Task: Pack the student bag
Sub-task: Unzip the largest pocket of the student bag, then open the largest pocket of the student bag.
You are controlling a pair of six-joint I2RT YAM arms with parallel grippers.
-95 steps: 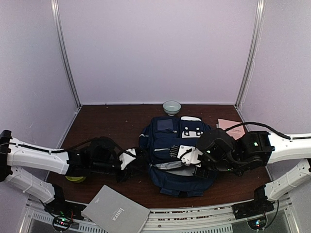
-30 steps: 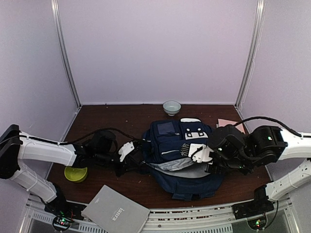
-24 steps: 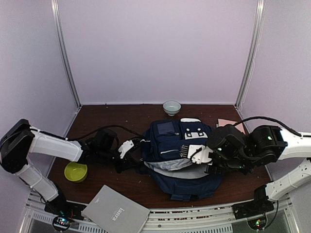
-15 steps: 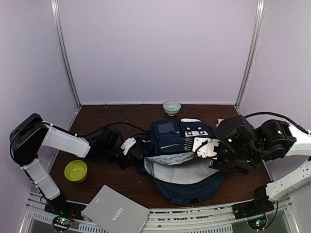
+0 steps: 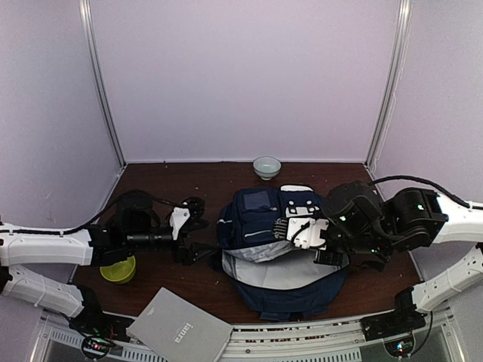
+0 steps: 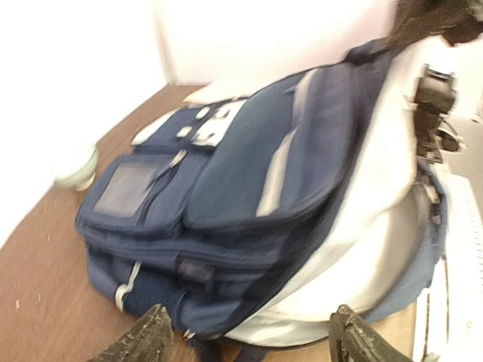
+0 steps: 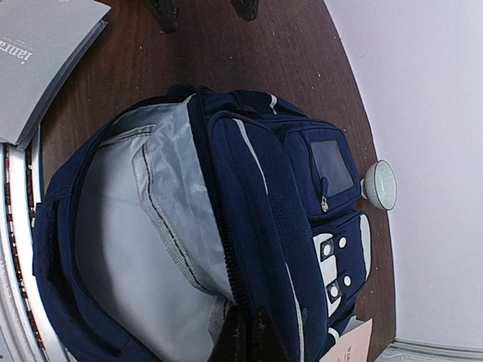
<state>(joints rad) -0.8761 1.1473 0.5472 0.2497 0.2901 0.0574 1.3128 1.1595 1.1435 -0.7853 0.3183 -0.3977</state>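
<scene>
The left claw (image 6: pixel 249 320) stood open and empty just beside the backpack (image 5: pixel 264 207), while the right claw (image 7: pixel 247 338) was clamped on its front flap, main compartment gaping below.

the student bag (image 5: pixel 275 256) lies in the middle of the frame on the table (image 5: pixel 173 188), with a bowl (image 5: pixel 266 167) behind it at upper centre. a second bowl (image 5: pixel 118 269) sits at lower left, well left of the bag. a booklet (image 5: pixel 179 328) lies in front of both at the table's near edge.
</scene>
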